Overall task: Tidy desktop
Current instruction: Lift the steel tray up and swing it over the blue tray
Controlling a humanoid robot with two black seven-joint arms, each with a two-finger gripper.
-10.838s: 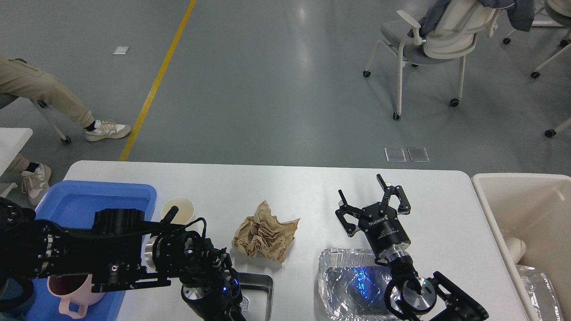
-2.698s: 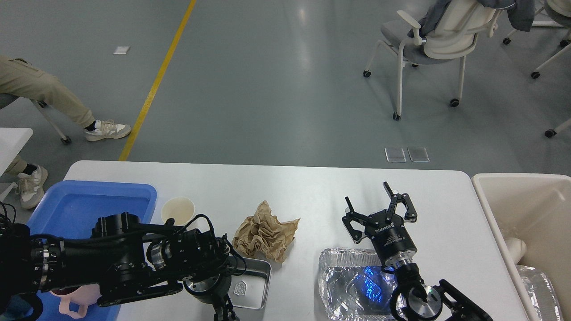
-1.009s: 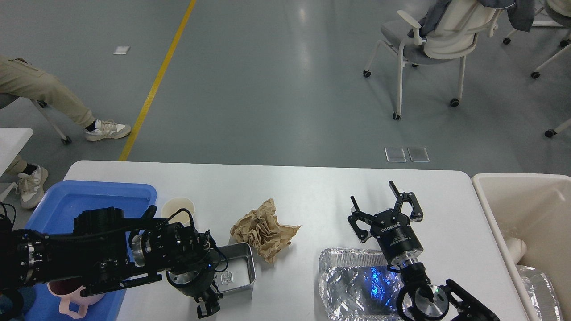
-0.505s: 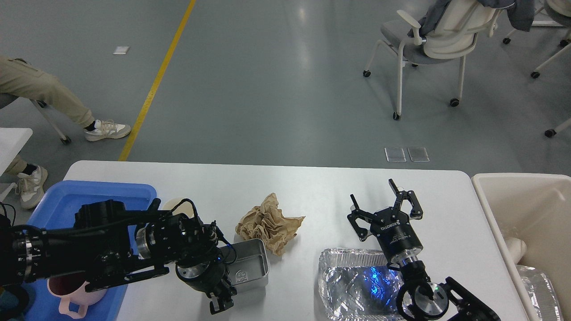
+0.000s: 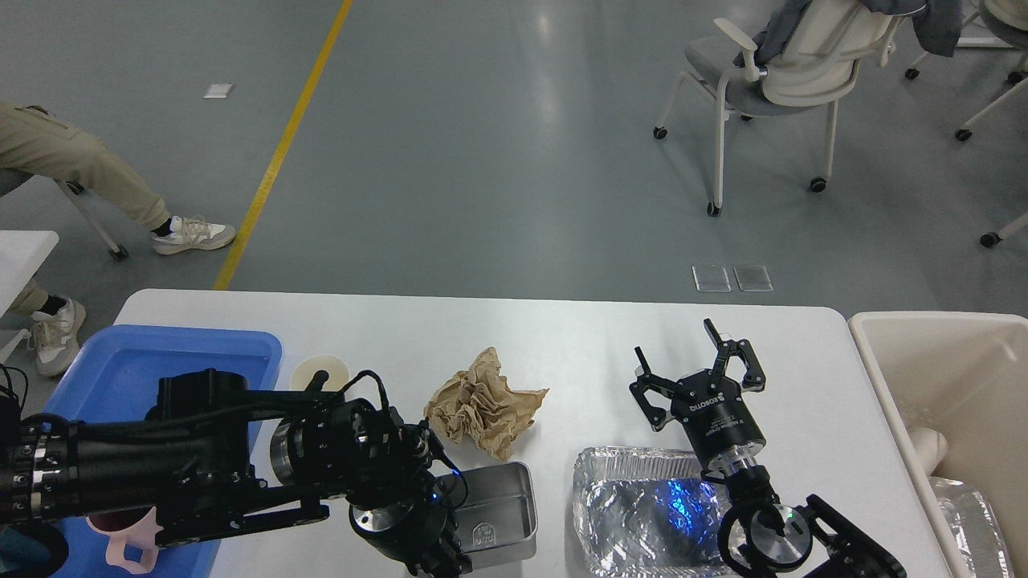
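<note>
Broadly, the large white smooth desktop (image 5: 562,337) lay beneath both grippers, rigid and immovable. The right gripper (image 5: 697,361) hovered with fingers spread wide; the left gripper was closed on the metal box.

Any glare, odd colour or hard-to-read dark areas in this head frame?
Head view: sharp overall; a pale ceiling-light streak glares on the floor; a blue glint reflects in the foil tray; the left gripper is a dark mass at the bottom edge, its fingers unreadable; the right gripper stands out clearly, open, against the white desktop, where shadows are soft.
</note>
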